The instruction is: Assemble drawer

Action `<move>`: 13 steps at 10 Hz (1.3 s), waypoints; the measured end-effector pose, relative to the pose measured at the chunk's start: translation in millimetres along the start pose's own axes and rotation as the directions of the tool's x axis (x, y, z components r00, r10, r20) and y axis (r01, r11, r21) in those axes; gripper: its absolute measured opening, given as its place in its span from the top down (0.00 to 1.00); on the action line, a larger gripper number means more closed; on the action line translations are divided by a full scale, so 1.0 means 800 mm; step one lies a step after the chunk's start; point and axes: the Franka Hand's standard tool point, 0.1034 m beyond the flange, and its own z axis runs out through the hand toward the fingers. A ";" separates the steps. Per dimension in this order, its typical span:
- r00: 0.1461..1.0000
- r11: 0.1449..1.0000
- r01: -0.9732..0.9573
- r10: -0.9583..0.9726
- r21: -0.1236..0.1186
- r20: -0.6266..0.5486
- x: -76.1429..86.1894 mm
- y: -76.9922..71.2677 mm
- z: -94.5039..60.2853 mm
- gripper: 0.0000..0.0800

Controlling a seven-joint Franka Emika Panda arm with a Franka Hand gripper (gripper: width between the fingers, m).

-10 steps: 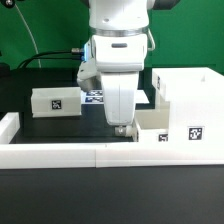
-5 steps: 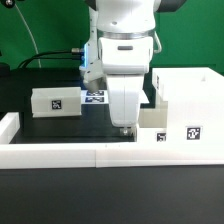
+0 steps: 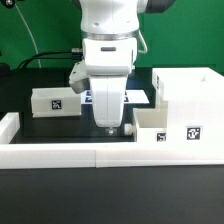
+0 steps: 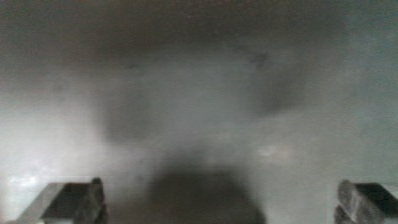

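Drawer [image 3: 188, 95] parts in white plastic are laid out on the black table [image 3: 50, 128]. The tall boxy white case [image 3: 190, 85] is stood at the exterior view's right, and a black-and-white square tag [image 3: 195, 131] is carried on its front face.

A small white open-top tray [image 3: 150, 122] is set in the case on the side toward the exterior view's left. It is upright, with its own tag [image 3: 161, 138] facing the camera and a small round knob [image 3: 128, 128] on its outer end. This tray is partly slid into the case.

A second small white tray [image 3: 55, 100] is placed well apart from the case at the exterior view's left, further back on the table, with a tag on its near face.

The white two-finger gripper [image 3: 110, 127] is held low over the table, just beside the knob on the exterior view's left. Contact with the knob cannot be confirmed.

In the wrist view only blurred grey is seen between the two fingertips [image 4: 71, 202], which are spread to opposite edges of the frame. The gripper is released and nothing is held.

The marker board [image 3: 142, 97] is partly hidden behind the arm. A low white wall [image 3: 60, 152] is run across the table.
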 end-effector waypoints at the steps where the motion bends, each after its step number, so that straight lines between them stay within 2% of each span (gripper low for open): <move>1: 1.000 1.000 -0.023 0.023 0.009 0.003 0.002 -0.010 0.002 0.19; 4: 1.000 0.999 -0.029 0.029 0.025 0.002 0.016 -0.023 0.008 0.19; 10: 0.999 0.999 -0.035 0.035 0.018 -0.004 0.064 -0.022 0.002 0.19; 13: 0.999 0.998 -0.052 0.052 0.022 0.001 0.065 -0.022 0.001 0.19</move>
